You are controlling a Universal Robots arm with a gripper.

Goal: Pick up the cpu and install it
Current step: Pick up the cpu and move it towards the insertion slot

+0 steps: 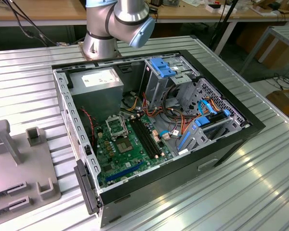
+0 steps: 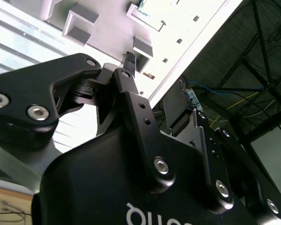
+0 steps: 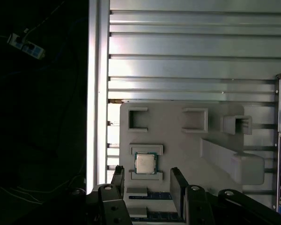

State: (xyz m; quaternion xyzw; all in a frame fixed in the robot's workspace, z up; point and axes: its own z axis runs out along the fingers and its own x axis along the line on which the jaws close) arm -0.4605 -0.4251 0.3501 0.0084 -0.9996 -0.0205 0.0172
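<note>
The cpu (image 3: 145,163), a small square chip with a silvery top, lies flat in a recessed holder on the grey fixture tray (image 3: 178,140). In the first wrist view my gripper (image 3: 148,185) hangs above the tray, open, its two black fingers (image 3: 178,186) spread wider than the chip and holding nothing. The chip sits just beyond the fingertips, centred between them. The second wrist view shows the gripper (image 2: 157,77) from behind, its jaws apart over the tray. In the exterior view the silver-framed socket (image 1: 116,126) sits on the green board inside the open computer case (image 1: 250,127).
The grey tray (image 1: 19,163) carries raised blocks and a tall post (image 1: 5,139), left of the case in the exterior view. The ribbed metal table (image 3: 178,61) ends at an edge (image 3: 96,93) close to the tray. The arm's base (image 1: 103,38) stands behind the case.
</note>
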